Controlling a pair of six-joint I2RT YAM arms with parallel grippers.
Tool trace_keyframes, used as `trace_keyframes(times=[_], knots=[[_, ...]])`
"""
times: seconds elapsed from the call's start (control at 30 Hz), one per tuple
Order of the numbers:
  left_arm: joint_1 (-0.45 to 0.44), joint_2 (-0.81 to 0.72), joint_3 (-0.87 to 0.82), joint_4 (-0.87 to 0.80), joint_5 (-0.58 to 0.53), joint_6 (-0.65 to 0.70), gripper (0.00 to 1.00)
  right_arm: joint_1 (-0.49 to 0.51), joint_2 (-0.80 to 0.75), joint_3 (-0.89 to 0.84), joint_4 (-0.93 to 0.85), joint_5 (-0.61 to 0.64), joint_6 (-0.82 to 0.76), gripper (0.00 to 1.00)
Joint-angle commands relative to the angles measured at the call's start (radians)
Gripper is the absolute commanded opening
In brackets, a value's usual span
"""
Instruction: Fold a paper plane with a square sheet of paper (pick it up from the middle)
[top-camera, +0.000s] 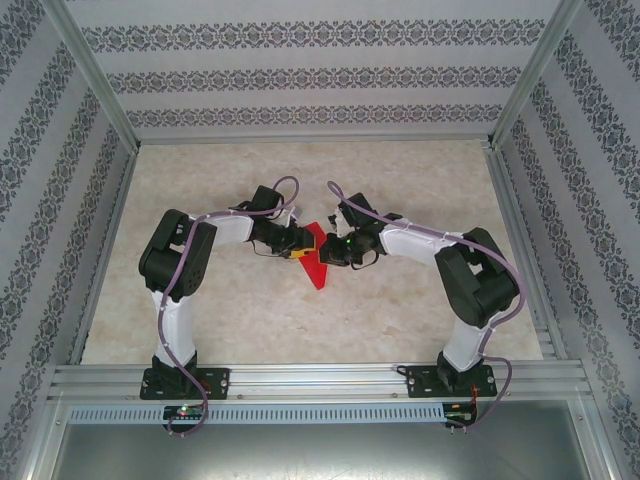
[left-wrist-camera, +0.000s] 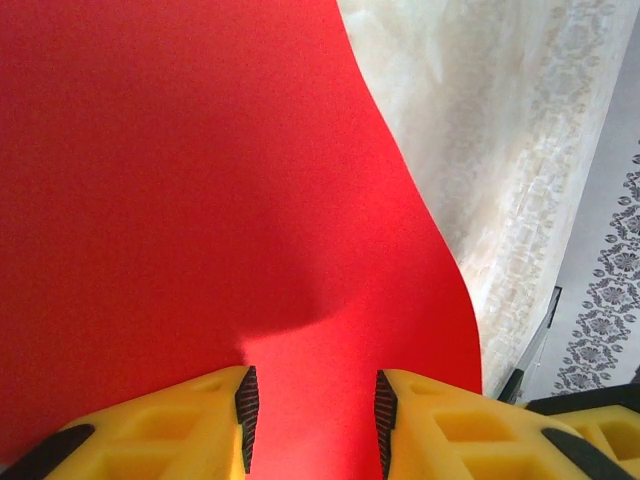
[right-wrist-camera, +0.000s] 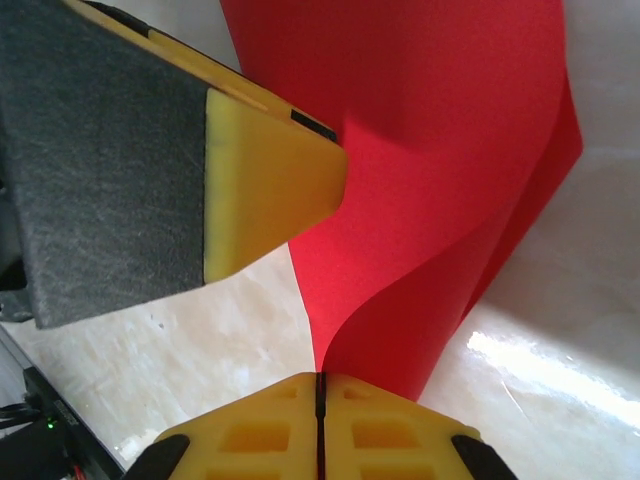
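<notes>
Marble tabletop (right-wrist-camera: 215, 365), right end effector (right-wrist-camera: 320, 380) pinching red paper (right-wrist-camera: 430, 150), left end effector (left-wrist-camera: 312, 405) released

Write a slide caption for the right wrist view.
Right gripper pinches the curled square sheet of paper by its edge, the left gripper's finger close beside it.

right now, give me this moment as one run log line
red sheet: bowed, not flat | left jaws: open, astride sheet | right jaws: shut on sheet edge | fold: unfinished
</notes>
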Motion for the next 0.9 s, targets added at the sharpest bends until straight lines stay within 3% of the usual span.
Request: trace_keyframes(times=[0.0,0.87], knots=[[-0.007,0.013,-0.008,-0.04,0.004,0.035,0.4,-0.001,0.029,-0.008,0.04,-0.034,0.032,0.09],[-0.001,-0.036,-0.016,-0.032,0.025,0.026,0.4,-0.001,0.134,0.01,0.143,-0.037,0.105,0.1]])
